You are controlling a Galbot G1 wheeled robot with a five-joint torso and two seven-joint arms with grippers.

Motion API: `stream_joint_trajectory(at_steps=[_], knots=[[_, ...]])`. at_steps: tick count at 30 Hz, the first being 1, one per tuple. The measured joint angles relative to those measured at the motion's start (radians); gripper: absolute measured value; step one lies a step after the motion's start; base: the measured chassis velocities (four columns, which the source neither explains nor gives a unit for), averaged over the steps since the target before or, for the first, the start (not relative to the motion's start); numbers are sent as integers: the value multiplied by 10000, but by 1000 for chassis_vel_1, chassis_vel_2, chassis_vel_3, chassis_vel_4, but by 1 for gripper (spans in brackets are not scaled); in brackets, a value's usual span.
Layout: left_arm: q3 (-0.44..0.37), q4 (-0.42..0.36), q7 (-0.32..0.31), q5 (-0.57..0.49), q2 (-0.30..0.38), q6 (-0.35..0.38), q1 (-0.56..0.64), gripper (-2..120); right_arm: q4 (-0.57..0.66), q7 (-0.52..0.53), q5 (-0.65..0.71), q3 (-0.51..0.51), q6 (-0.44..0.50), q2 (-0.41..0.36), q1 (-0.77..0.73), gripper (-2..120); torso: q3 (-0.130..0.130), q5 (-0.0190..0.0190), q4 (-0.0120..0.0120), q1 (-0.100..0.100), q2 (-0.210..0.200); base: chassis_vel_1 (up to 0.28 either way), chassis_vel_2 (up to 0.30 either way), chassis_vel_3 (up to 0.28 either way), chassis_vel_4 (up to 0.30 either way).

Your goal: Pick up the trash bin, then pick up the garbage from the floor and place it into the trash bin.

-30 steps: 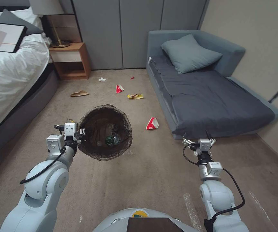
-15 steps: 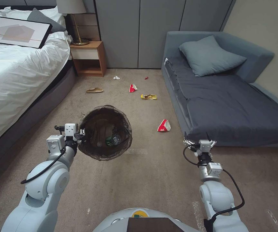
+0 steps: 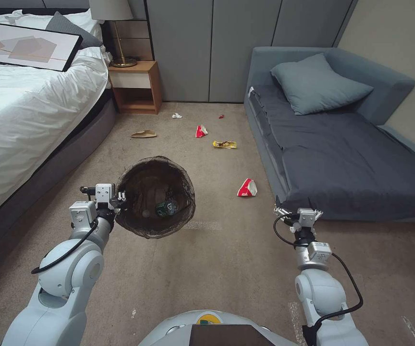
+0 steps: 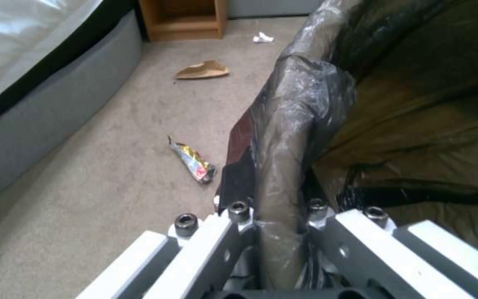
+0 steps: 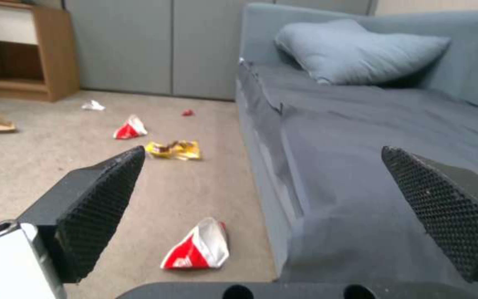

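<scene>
**Q.** What does the head view show of the two arms?

**A.** At centre left, the left gripper [image 3: 121, 197] is clenched on the bag-lined rim of the trash bin [image 3: 155, 197], holding it clear of the carpet [image 3: 226, 269]. In the left wrist view the rim [image 4: 283, 166] runs between the closed fingers. A green-labelled bottle [image 3: 165, 208] lies inside the bin. At lower right, the right gripper [image 3: 298, 205] hangs released, its pads [image 5: 101, 207] wide apart and holding nothing.

**Q.** Where is the remaining garbage?

**A.** The nearest red-and-white wrapper [image 3: 247, 188] lies right of centre, just beside the sofa [image 3: 342, 158]. Farther up the frame lie a yellow wrapper [image 3: 224, 144], a second red wrapper [image 3: 201, 130], a brown wrapper [image 3: 143, 134], a white tissue [image 3: 176, 115] and a small red scrap [image 3: 221, 116]. The left wrist view shows another multicoloured wrapper [image 4: 192, 160] on the carpet close to the bin.

**Q.** How is the step in hand best done?

**A.** The step appears to be the approach to the nearest wrapper. The right gripper should descend with its jaws straddling the crinkled paper and close low against the carpet, since thin paper is likely to slip from a shallow pinch. Clearance from the sofa edge needs watching. The bin should stay level and within the right arm's reach.
</scene>
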Motion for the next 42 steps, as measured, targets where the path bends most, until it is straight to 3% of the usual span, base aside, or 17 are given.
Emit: stream_joint_trajectory(at_steps=[14,23,42], knots=[[11,-76,8,262,-54,-19,131,0,-241,-312,-47,47,453,-14,40,100,-1,1,0,-1,1,-56,10,57,-11],[-16,30,21,247,-31,-42,147,0,-225,-352,-22,36,354,-183,117,100,1,-1,-1,0,1,-286,104,267,-109],[56,45,-20,91,60,-64,54,0,-217,-344,-5,-7,256,-278,155,100,0,-1,-2,1,1,-334,228,337,-222]])
